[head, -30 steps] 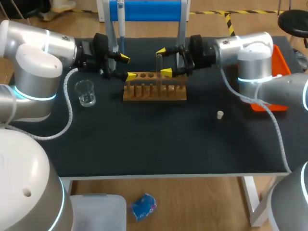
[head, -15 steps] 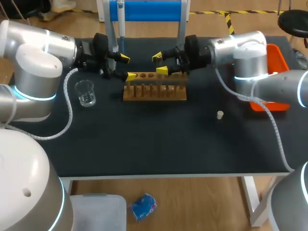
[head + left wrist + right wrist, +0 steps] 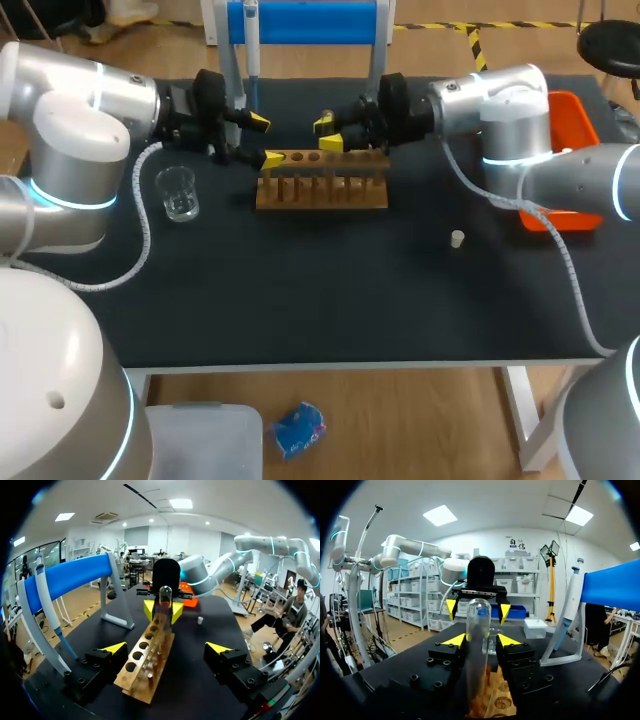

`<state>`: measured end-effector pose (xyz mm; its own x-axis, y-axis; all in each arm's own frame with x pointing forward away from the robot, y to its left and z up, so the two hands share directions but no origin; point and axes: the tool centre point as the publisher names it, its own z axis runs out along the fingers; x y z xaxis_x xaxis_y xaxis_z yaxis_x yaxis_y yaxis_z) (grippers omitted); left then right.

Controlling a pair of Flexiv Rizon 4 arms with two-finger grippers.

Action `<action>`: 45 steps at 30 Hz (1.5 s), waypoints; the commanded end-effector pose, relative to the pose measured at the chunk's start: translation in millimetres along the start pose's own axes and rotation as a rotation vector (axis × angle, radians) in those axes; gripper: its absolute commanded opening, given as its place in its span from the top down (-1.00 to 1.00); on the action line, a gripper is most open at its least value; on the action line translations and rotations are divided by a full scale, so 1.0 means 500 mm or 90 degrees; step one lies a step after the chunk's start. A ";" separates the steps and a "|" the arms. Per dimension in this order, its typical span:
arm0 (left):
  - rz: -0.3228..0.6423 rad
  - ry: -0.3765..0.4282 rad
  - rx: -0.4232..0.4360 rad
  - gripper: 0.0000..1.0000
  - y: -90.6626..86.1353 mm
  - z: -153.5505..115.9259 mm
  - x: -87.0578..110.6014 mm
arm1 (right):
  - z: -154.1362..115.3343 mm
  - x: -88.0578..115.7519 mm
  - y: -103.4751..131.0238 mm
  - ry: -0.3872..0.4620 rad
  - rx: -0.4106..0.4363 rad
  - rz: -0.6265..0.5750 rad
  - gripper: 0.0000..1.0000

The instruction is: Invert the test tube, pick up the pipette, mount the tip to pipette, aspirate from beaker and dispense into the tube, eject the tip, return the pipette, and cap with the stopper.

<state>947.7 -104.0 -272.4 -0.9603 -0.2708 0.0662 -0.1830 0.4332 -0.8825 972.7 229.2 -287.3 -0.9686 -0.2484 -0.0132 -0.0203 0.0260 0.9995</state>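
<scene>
Yellow tips of our right gripper (image 3: 328, 134) are sitting much closer together than a second ago. The fingers have been narrowing steadily and are now closing around the test tube (image 3: 478, 625), not yet gripping it, as far as the wrist views are showing. The gripper has also been sliding in toward the wooden rack (image 3: 322, 182) from the right. The test tube is standing upright in one of the rack's holes, rounded end up, in the same place as before.

Our left gripper (image 3: 265, 140) is holding nothing. Its fingers are staying wide apart at the rack's left end, with that end lying between them untouched, and the arm is not shifting at all.

The beaker (image 3: 178, 193) is standing on the black table (image 3: 330, 300) to the left of the rack, apart from it. The small stopper (image 3: 457, 238) is lying on the table to the right of the rack. Neither is moving. The pipette (image 3: 250, 40) is hanging on the blue stand (image 3: 310, 22) behind the rack. An orange tray (image 3: 580, 125) is sitting behind our right arm at the table's right edge.
</scene>
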 end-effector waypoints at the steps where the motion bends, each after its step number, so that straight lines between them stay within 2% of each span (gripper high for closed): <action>1: -0.001 -0.001 -0.001 -1.00 -0.001 0.002 0.000 | -0.001 0.001 -0.001 0.002 -0.002 -0.002 0.47; 3: -0.001 -0.001 -0.001 -1.00 -0.001 0.002 0.000 | -0.001 0.003 0.001 0.000 -0.003 -0.004 0.90; 4: -0.001 -0.001 -0.001 -1.00 -0.001 0.002 0.000 | -0.002 0.003 0.001 -0.001 -0.004 -0.004 1.00; 23: -0.001 -0.001 -0.001 -1.00 -0.001 0.002 0.000 | -0.016 0.019 0.050 -0.006 -0.025 -0.009 1.00; 45: -0.001 -0.001 -0.001 -1.00 -0.001 0.002 0.000 | -0.017 0.057 0.145 0.003 -0.030 -0.018 1.00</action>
<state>947.7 -104.1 -272.4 -0.9604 -0.2708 0.0663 -0.1831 0.4333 -0.8825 952.4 218.7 -222.5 -0.9623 -0.2670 -0.0523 -0.0438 -0.0377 0.9983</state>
